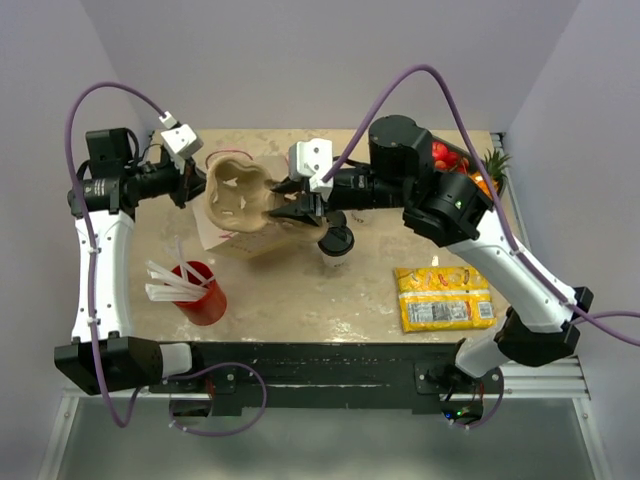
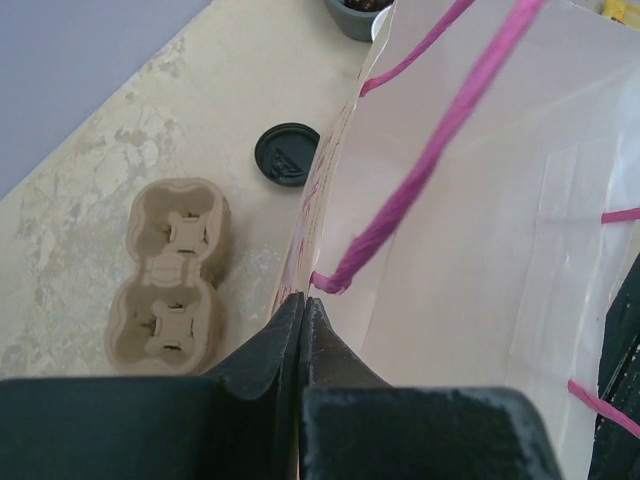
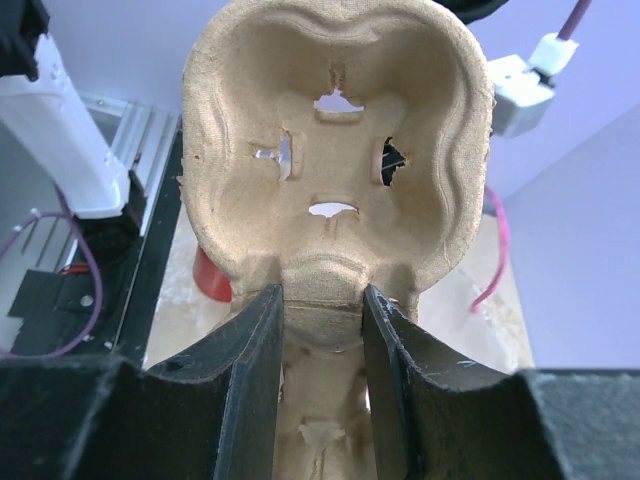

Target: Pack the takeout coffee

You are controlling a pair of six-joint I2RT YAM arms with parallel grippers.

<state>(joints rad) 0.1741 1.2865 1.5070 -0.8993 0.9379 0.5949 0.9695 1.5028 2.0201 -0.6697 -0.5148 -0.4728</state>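
The coffee cup [image 1: 336,250], white with a black lid, stands upright on the surface [image 1: 330,310] near its middle, with neither gripper touching it. It is close to the right gripper [image 1: 298,212], at about 4 o'clock from it.

The right gripper is clamped on a cardboard cup tray [image 1: 240,195]. In the right wrist view its jaws squeeze the narrow waist between the tray's two cups, and the tray is held up off the surface and tilted.

The left gripper [image 1: 190,185] sits at 9 o'clock of the tray. Its jaws are closed tight on the top edge of a white paper bag [image 2: 480,250] with pink cord handles. A corner of the bag shows under the tray in the top view.

A red cup [image 1: 203,295] with white straws [image 1: 165,280] stands at 8 o'clock of the coffee cup, well apart. A yellow snack packet [image 1: 443,298] lies flat at 4 o'clock of it. Fruit [image 1: 455,160] sits at 2 o'clock, partly behind the right arm
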